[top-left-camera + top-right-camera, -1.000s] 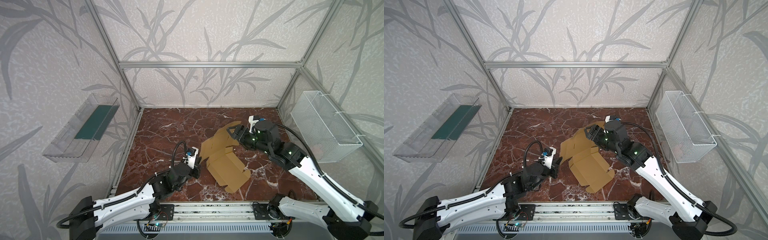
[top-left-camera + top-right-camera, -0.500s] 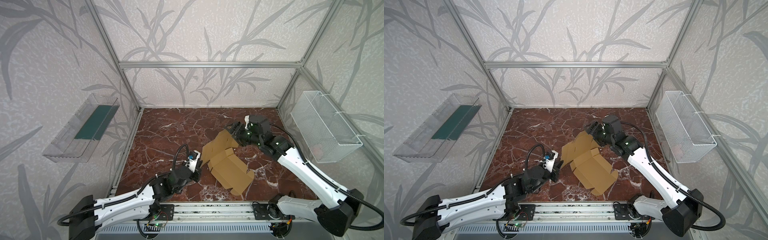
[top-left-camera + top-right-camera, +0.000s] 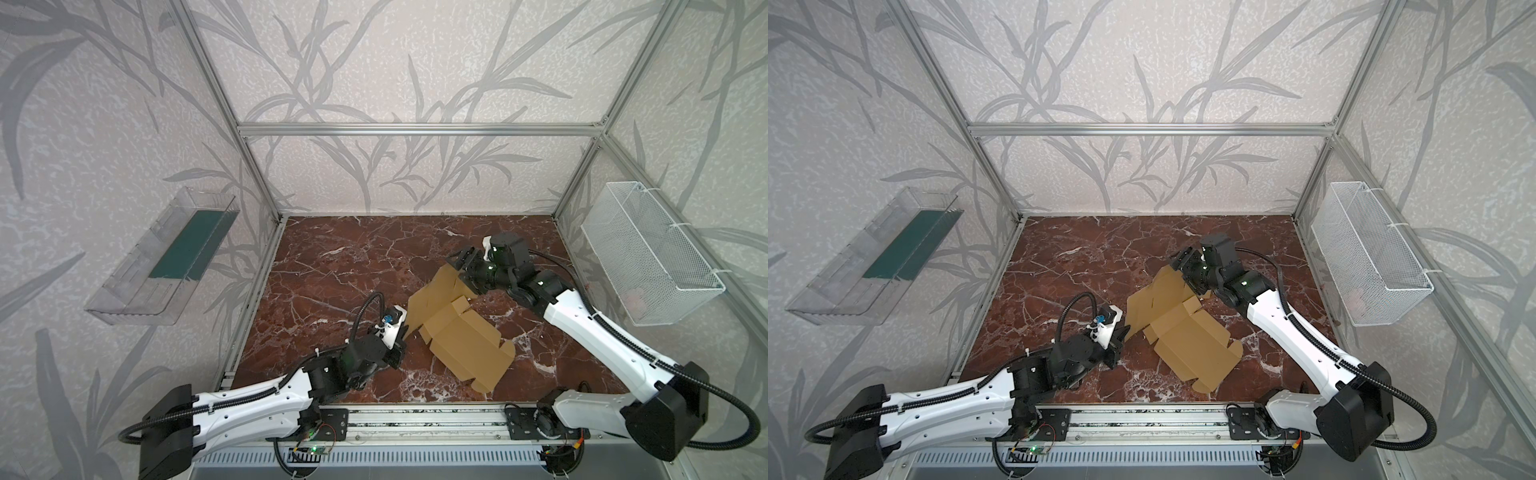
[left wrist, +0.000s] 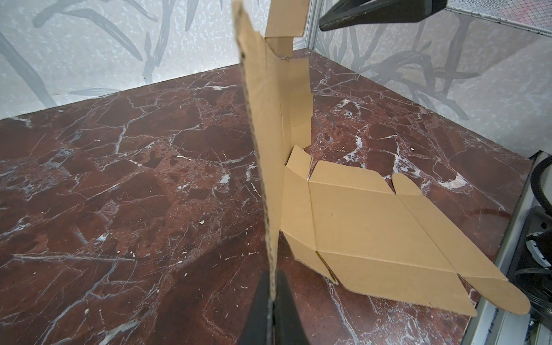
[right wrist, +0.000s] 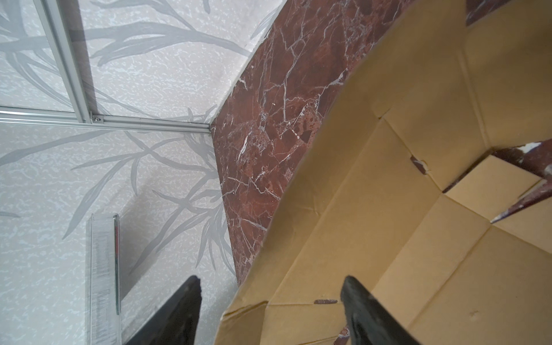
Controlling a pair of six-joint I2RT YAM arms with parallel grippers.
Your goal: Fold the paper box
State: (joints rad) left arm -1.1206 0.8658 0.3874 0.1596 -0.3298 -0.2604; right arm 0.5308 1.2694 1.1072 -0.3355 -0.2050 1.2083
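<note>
Flat near the marble table's (image 3: 332,270) front: most of the tan, unprinted paper box (image 3: 465,345), creased and tabbed. Pinched tight on its upraised panel: left gripper (image 4: 273,286). Farthest, spread wide astride that panel's top flap: right gripper (image 5: 271,286).

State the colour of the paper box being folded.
The paper box is plain tan-brown, unprinted; clearest in the left wrist view.

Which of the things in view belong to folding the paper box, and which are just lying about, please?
Part of the job:
paper box
left end effector, shut on the box's raised panel
right end effector, open, astride another edge of that panel

Just lying about:
white wire basket on a side wall
clear plastic tray with a green insert, on the opposite wall
</note>
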